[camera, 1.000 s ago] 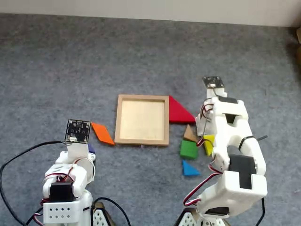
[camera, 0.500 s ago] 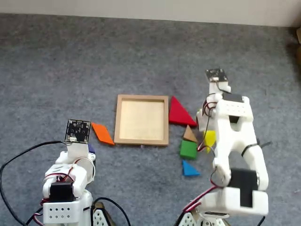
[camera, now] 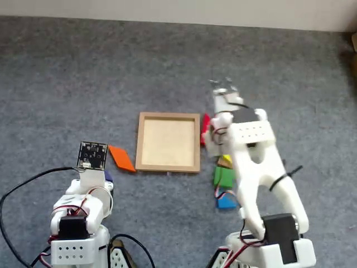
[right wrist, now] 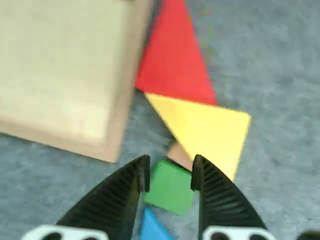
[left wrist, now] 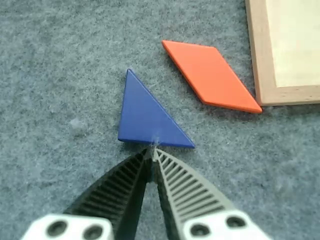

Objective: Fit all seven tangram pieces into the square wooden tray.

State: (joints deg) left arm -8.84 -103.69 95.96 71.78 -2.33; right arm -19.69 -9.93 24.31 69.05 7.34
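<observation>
Just ahead of my left tool [left wrist: 151, 150], whose tips are pressed together, lies the dark blue triangle [left wrist: 145, 120], with the orange parallelogram [left wrist: 210, 76] beyond it, just beside the wooden tray [left wrist: 257, 60]. My right tool [right wrist: 169, 170] hangs with its fingers parted, gripping nothing, over the green square [right wrist: 170, 187]. The yellow triangle [right wrist: 205, 127] and red triangle [right wrist: 175, 60] lie ahead of it, beside the tray.

The tray [camera: 169, 115] is lying mid-table, ahead of both arms. A parallelogram [left wrist: 210, 76] is sitting off the tray's left rim, with one corner perhaps touching the tray's near corner. A lone triangle [left wrist: 147, 122] is lying closer to the left arm, meeting the tips of the left gripper [left wrist: 151, 152]. A big triangle [right wrist: 172, 60] is resting against the right rim, and a second triangle [right wrist: 205, 127] is touching it. A small piece [right wrist: 177, 154], a square piece [right wrist: 170, 187] and a small triangle [right wrist: 150, 225] are trailing back towards the right arm's base. The right gripper [right wrist: 170, 172] is hanging over the square piece.
</observation>
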